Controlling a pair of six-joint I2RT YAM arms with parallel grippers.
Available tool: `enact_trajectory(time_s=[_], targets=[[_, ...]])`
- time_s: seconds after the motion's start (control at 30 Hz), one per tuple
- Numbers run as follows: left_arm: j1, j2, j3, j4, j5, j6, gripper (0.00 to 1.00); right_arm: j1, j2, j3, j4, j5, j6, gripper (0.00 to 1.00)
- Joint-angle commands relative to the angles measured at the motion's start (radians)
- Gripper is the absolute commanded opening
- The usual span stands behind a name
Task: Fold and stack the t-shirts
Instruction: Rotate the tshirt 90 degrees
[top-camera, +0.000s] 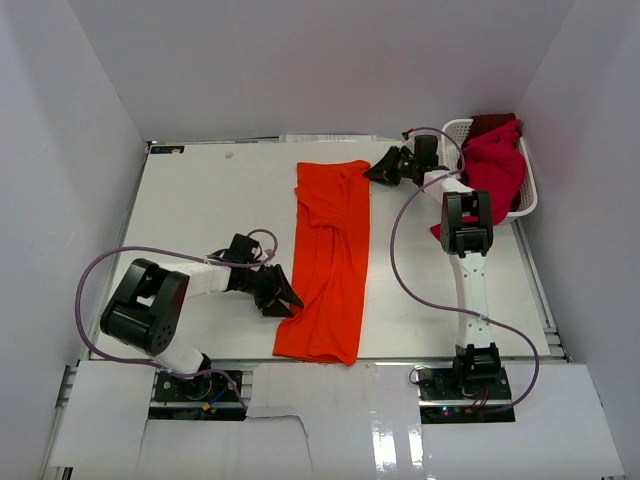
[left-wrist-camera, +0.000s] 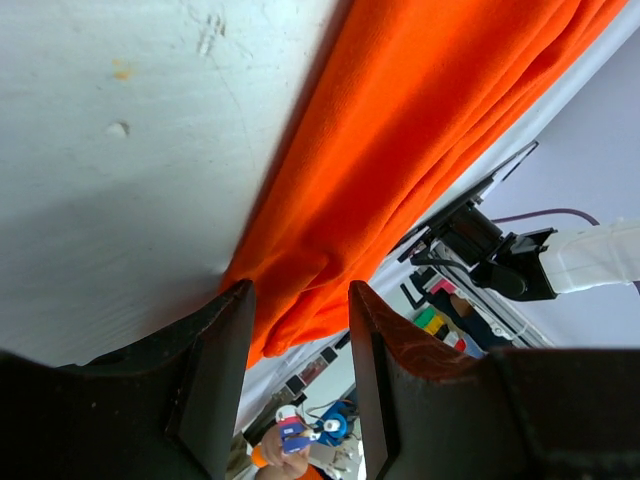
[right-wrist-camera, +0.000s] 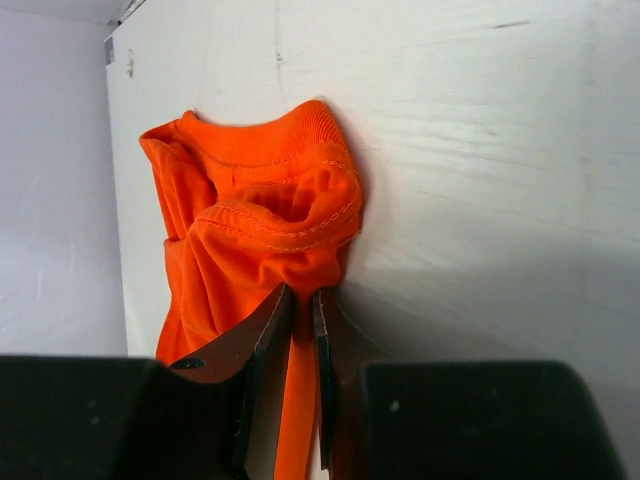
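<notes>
Found the right gripper (right-wrist-camera: 302, 296) clamped on a bunched fold of the orange t-shirt (right-wrist-camera: 262, 205), ribbed collar (right-wrist-camera: 290, 120) just past the fingertips. Found the left gripper (left-wrist-camera: 300, 300) with fingers (left-wrist-camera: 222, 360) apart, gripping nothing, low over the shirt's opposite corner, hem edge between and ahead of the pads; could not tell contact. Traced the shirt as one long, half-folded strip from one gripper to the other. Judged a slip from that thin pinch likely under a hard pull; feared a left closure on one layer only, or on bare table, with the fold dragged askew. Noted the white table (top-camera: 200, 200) flat and smooth under both grippers. Noted, behind the right fingers, a white lattice basket (top-camera: 452, 128) with crimson t-shirts (top-camera: 495, 165) spilling over its rim; plain white walls (top-camera: 300, 60) all round.
</notes>
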Motion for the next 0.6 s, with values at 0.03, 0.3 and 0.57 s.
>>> enact_trajectory(time_s=[0.03,0.3,0.57], targets=[[-0.041,0.041,-0.042,-0.006,-0.080,-0.017,0.55,0.035,0.056,0.018,0.087,-0.015,0.073,0.20],[-0.066,0.086,-0.013,0.016,-0.081,-0.030,0.54,0.057,0.114,0.051,0.214,-0.020,0.182,0.08],[-0.035,0.117,0.028,-0.017,-0.107,-0.008,0.55,0.054,0.155,0.091,0.347,0.001,0.280,0.08]])
